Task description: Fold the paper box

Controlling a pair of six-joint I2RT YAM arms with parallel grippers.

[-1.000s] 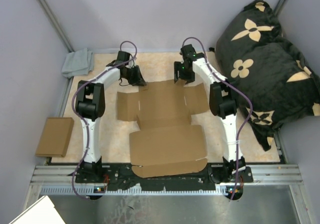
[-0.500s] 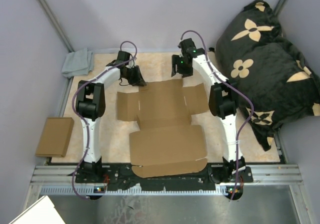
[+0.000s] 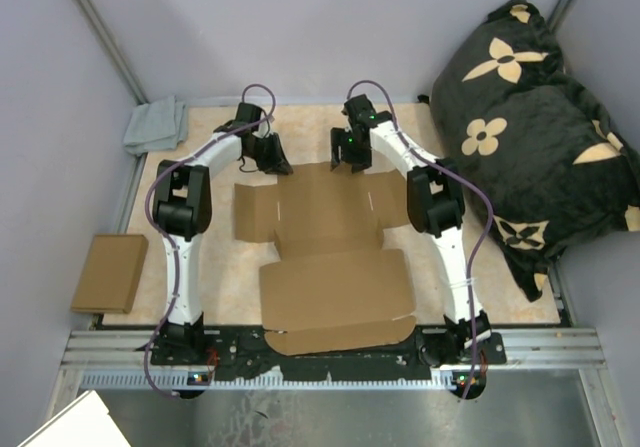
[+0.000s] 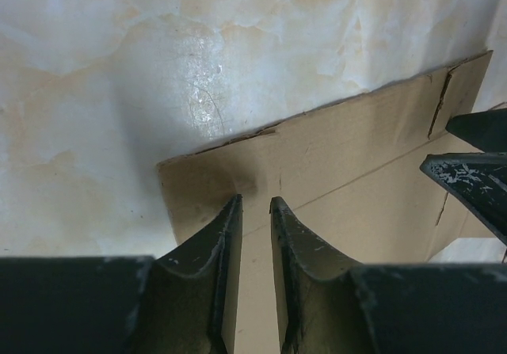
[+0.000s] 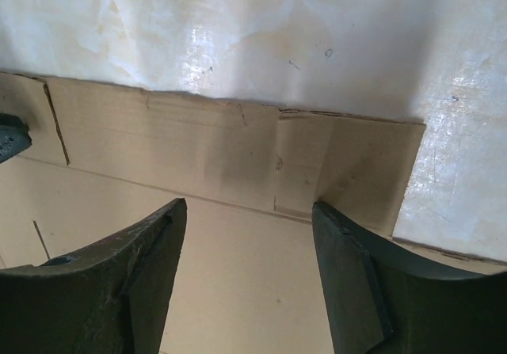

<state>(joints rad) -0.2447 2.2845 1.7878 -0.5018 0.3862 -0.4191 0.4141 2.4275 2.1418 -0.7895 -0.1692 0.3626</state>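
The right pincer (image 3: pixel 350 157) has slid leftward along the far edge of the paper box (image 3: pixel 330 257) since a second ago, when it stood nearer that edge's right end. It now hangs near the middle of the edge. Its jaws are spread wide and released, with nothing between them. In its wrist view the box's far flap lies flat directly under the fingertips, and a short slit in the flap sits just ahead of the right finger. Beyond the flap is the bare marbled table (image 3: pixel 310 127). The arm's elbow has swung in with it and now hides part of the box's right side flap, which showed whole before.

The left pincer (image 4: pixel 255 203) has not shifted. It stays over the far left corner of the same flap. Its jaws are parted by only a narrow slit, cardboard shows through the gap, and nothing is pinched there. The corner of the flap reaches just past its fingertips, and the right pincer's dark fingers show at the right edge of its wrist view.

The box itself lies as it did, unfolded and flat on the table between the two arms, its widest panels nearest their bases. Well to the left of the left pincer are a grey cloth (image 3: pixel 155 125) and a small cardboard piece (image 3: pixel 108 272). A black flowered cushion (image 3: pixel 530 117) lies to the right of the right pincer.
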